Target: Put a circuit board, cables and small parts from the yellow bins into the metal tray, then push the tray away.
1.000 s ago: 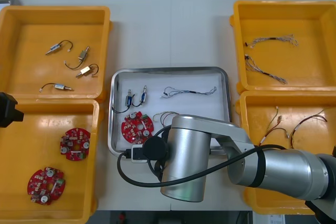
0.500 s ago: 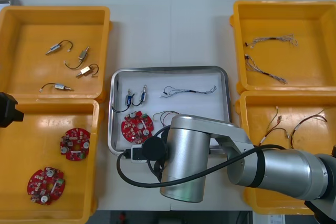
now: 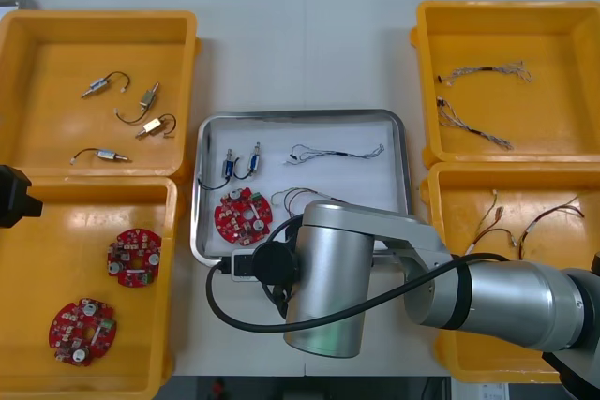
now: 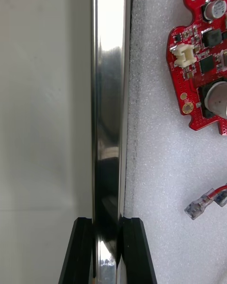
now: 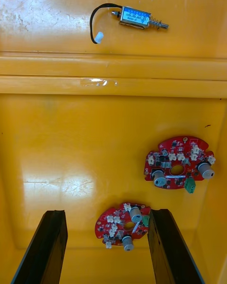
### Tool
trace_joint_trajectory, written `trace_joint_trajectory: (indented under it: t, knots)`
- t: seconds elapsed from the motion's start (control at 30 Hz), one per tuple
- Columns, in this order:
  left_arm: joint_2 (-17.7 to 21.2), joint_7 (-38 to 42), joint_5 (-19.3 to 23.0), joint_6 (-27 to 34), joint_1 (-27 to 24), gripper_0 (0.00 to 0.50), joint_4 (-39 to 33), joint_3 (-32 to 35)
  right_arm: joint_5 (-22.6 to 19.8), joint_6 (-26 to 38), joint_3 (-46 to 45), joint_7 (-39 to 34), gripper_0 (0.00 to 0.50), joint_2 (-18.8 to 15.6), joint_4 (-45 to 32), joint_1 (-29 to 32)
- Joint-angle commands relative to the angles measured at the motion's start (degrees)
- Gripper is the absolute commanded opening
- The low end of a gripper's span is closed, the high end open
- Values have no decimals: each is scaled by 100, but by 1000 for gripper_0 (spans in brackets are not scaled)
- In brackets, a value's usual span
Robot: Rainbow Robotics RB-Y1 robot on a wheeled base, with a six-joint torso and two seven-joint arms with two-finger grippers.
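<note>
Between the yellow bins (image 3: 192, 91), at the middle of the surface (image 3: 309, 44), the metal tray (image 3: 404, 152) lies with its long axis along the near edge, slightly skewed. Its white floor holds a circuit board (image 3: 242, 216), two small metal parts (image 3: 251, 160) and thin cables (image 3: 335, 152). The right hand (image 4: 108, 222) is clenched on the tray's near rim. The left hand (image 5: 106, 213) hangs released over the near-left bin (image 3: 172, 278), above two boards (image 5: 177, 163).

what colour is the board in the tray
Red circuit board, best in the right wrist view.
</note>
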Motion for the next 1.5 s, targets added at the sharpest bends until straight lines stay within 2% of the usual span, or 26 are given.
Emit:
trace_joint_trajectory:
  t: [0.03,0.8,1.5]
  knots:
    - [222,-259,45,35,91,500,-161,154,51,-235,92,-103,0,11,85,-339]
    - [222,-259,45,35,91,500,-161,154,-1,-287,75,-305,0,-244,402,-1165]
    - [222,-259,45,35,91,500,-161,154,-186,-1026,75,-428,0,-323,1351,-1965]
